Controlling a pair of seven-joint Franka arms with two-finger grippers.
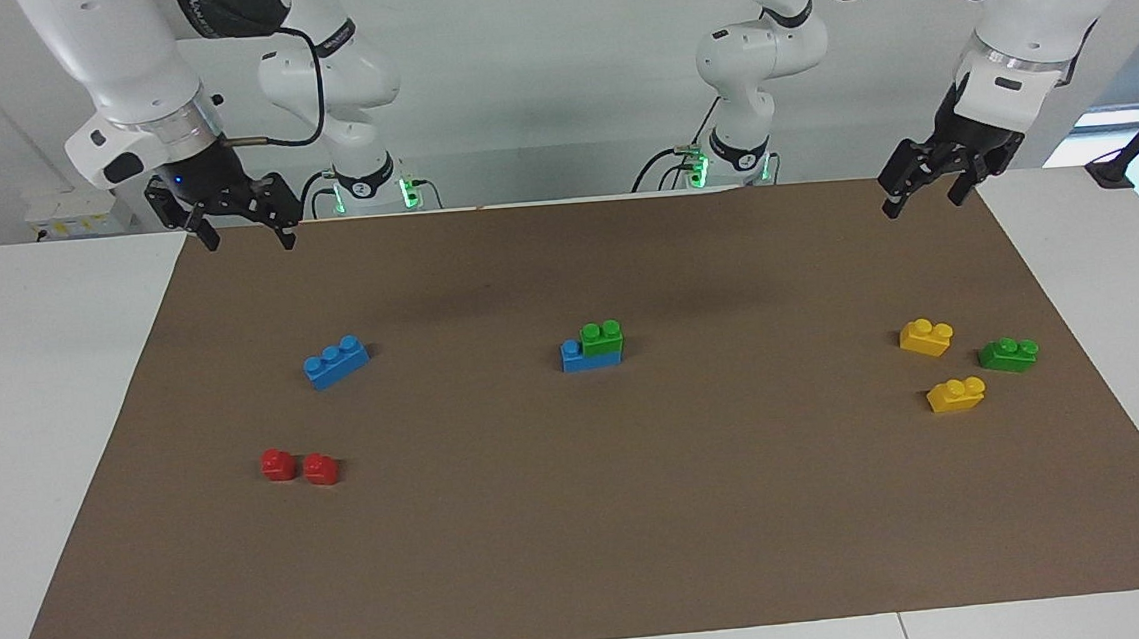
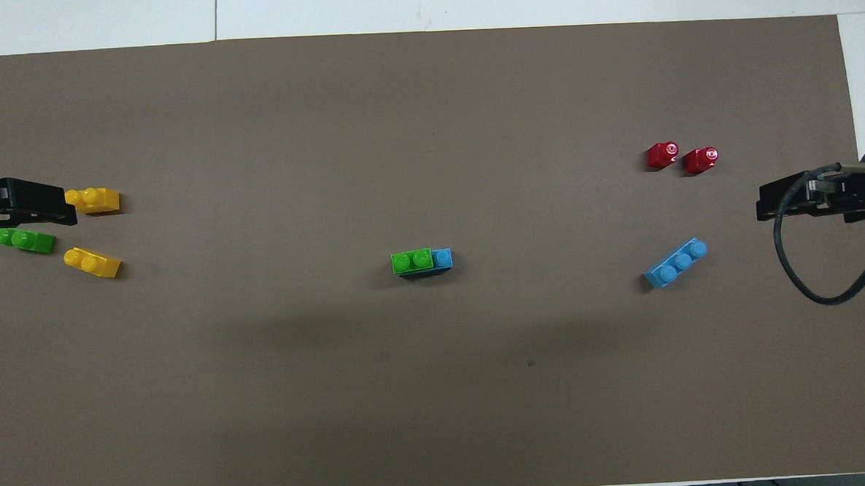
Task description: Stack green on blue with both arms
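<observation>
The bright-green two-stud brick (image 1: 602,338) sits on top of a sky-blue three-stud brick (image 1: 573,357) in the middle of the brown mat (image 1: 585,539). It covers two studs and leaves one blue stud bare. The stack also shows in the overhead view, green brick (image 2: 412,261) on blue brick (image 2: 443,258). My left gripper (image 1: 924,200) hangs open and empty over the mat's edge at the left arm's end. My right gripper (image 1: 248,240) hangs open and empty over the mat's edge at the right arm's end. Both are raised and well away from the stack.
A second blue three-stud brick (image 1: 336,362) and two red bricks (image 1: 278,465) (image 1: 320,468) lie toward the right arm's end. Two yellow bricks (image 1: 926,336) (image 1: 956,394) and a darker green brick (image 1: 1008,354) lie toward the left arm's end.
</observation>
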